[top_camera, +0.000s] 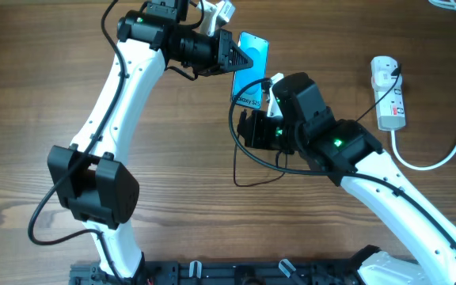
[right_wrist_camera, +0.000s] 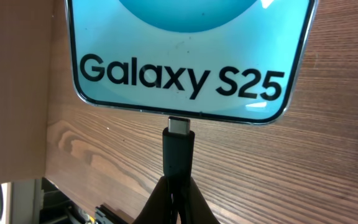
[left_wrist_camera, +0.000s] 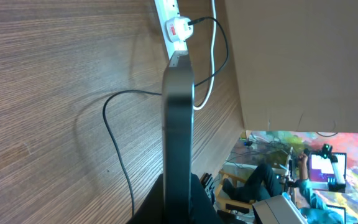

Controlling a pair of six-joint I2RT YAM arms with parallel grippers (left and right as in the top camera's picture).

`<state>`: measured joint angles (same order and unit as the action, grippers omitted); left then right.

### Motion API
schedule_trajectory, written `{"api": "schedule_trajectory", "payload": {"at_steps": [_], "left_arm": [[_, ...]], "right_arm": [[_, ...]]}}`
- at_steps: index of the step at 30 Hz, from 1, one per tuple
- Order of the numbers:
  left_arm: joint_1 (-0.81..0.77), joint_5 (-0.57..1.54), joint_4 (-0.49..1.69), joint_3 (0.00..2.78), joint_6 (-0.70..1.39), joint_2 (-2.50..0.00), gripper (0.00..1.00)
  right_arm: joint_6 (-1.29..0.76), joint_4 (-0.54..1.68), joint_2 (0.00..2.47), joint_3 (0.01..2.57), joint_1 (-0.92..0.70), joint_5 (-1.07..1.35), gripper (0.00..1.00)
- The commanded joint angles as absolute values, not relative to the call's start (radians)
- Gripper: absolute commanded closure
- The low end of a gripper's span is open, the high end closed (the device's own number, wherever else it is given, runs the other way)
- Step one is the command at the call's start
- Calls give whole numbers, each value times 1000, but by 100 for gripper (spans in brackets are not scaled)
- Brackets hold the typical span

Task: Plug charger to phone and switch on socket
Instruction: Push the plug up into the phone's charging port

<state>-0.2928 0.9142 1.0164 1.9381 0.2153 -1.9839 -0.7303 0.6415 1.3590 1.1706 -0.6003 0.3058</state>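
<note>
My left gripper (top_camera: 229, 55) is shut on the phone (top_camera: 253, 67) and holds it tilted above the table. In the left wrist view the phone (left_wrist_camera: 178, 124) shows edge-on between the fingers (left_wrist_camera: 178, 208). My right gripper (top_camera: 271, 99) is shut on the charger's connector. In the right wrist view the fingers (right_wrist_camera: 178, 196) grip the black connector (right_wrist_camera: 179, 146), and its metal tip meets the port in the bottom edge of the phone (right_wrist_camera: 191, 56). The thin black charger cable (top_camera: 248, 174) loops over the table to the socket (top_camera: 389, 95), where its plug (left_wrist_camera: 179, 29) sits.
The socket's thick white cord (top_camera: 442, 158) curves along the right side of the wooden table (top_camera: 180, 206). The left arm's black elbow housing (top_camera: 93, 186) hangs over the left half. A black rail (top_camera: 236, 273) runs along the front edge.
</note>
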Motion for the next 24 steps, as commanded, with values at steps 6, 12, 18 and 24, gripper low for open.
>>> {"api": "schedule_trajectory", "payload": {"at_steps": [6,12,18,24], "left_arm": [[-296,942,1010,1945,208,-1945,96],[-295,943,1014,1945,187,-1945,96],[-296,953,1018,1945,187,-1945,96],[-296,953,1017,1945,182,-1945,96]], "right_arm": [[-736,625,1352,1186,-603,289,96],[-733,621,1352,1186,-601,285,96],[-736,617,1352,1186,-600,285,96],[-736,614,1352,1186,-601,285,96]]}}
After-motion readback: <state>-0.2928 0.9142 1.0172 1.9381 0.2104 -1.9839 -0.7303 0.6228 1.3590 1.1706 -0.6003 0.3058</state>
